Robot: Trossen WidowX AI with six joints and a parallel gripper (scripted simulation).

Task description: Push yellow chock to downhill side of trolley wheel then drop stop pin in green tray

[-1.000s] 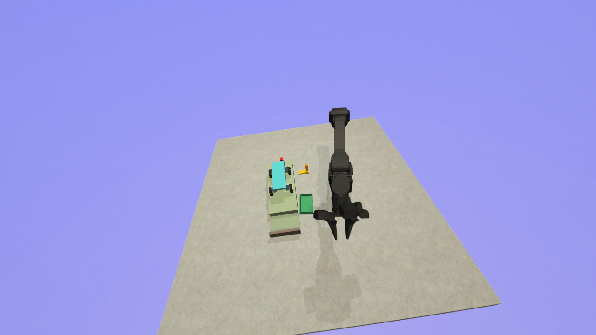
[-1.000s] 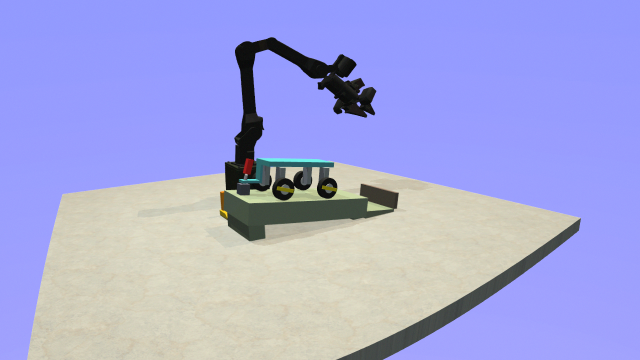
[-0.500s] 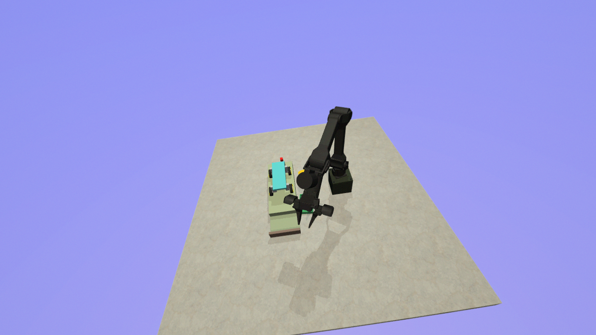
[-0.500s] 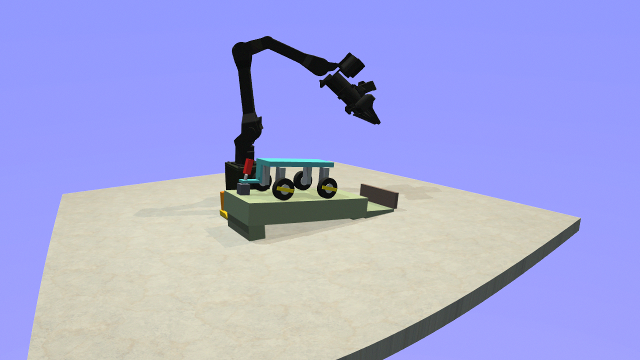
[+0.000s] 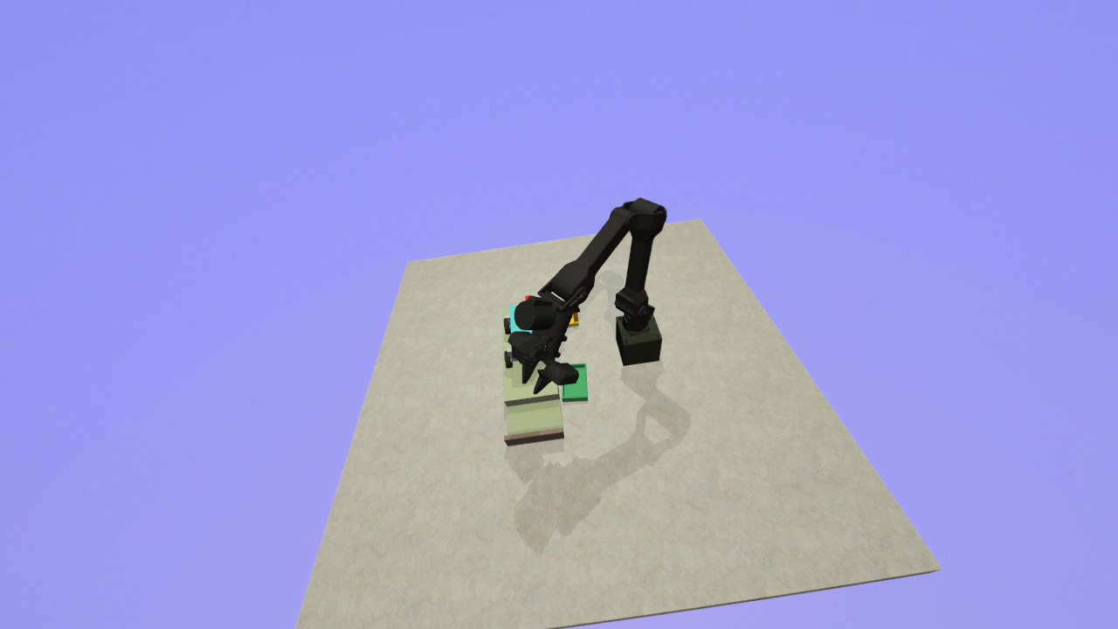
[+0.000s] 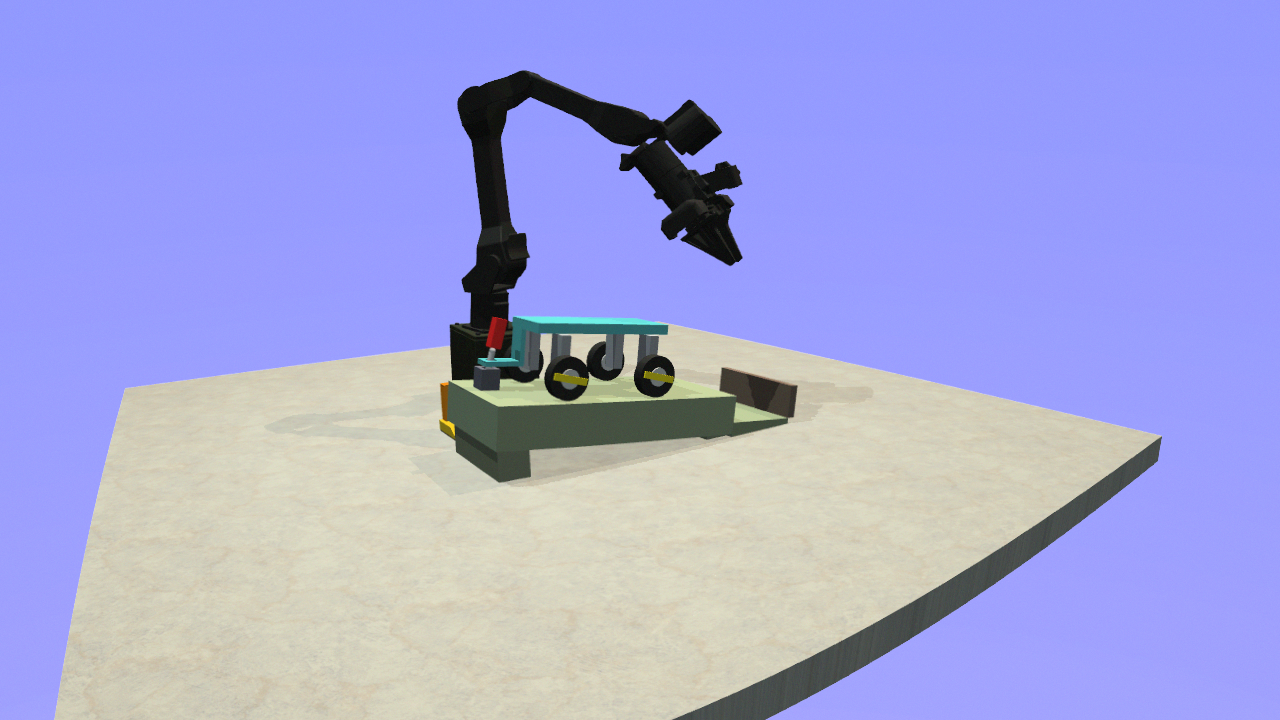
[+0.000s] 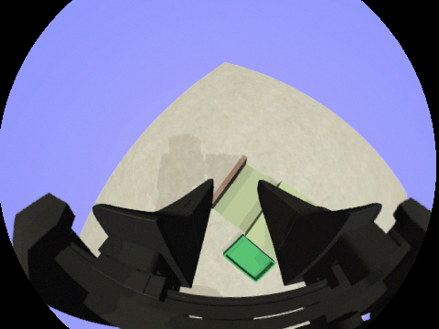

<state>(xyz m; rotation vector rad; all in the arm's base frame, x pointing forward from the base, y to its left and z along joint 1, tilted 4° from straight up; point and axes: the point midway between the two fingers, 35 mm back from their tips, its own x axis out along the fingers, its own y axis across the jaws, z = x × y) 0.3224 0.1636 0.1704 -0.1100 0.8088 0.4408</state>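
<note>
My gripper (image 5: pixel 530 386) (image 6: pixel 735 261) (image 7: pixel 236 184) is open and empty, high above the downhill part of the ramp (image 5: pixel 534 418) (image 6: pixel 617 422) (image 7: pixel 234 199). The cyan trolley (image 5: pixel 515 318) (image 6: pixel 590 325) stands on the ramp, partly hidden by the arm in the top view. The red-headed stop pin (image 5: pixel 527 297) (image 6: pixel 496 333) is upright, slightly tilted, at its uphill end. The yellow chock (image 5: pixel 574 321) (image 6: pixel 446 428) with its orange handle stands on the table beside the ramp, partly hidden in the top and exterior views. The green tray (image 5: pixel 576 383) (image 7: pixel 249 258) lies beside the ramp.
A brown end board (image 5: pixel 534 438) (image 6: pixel 758 392) (image 7: pixel 230 181) stands across the ramp's low end. The black arm base (image 5: pixel 639 342) (image 6: pixel 469 351) stands on the table on the tray's side of the ramp. The forearm reaches over the tray's side toward the ramp.
</note>
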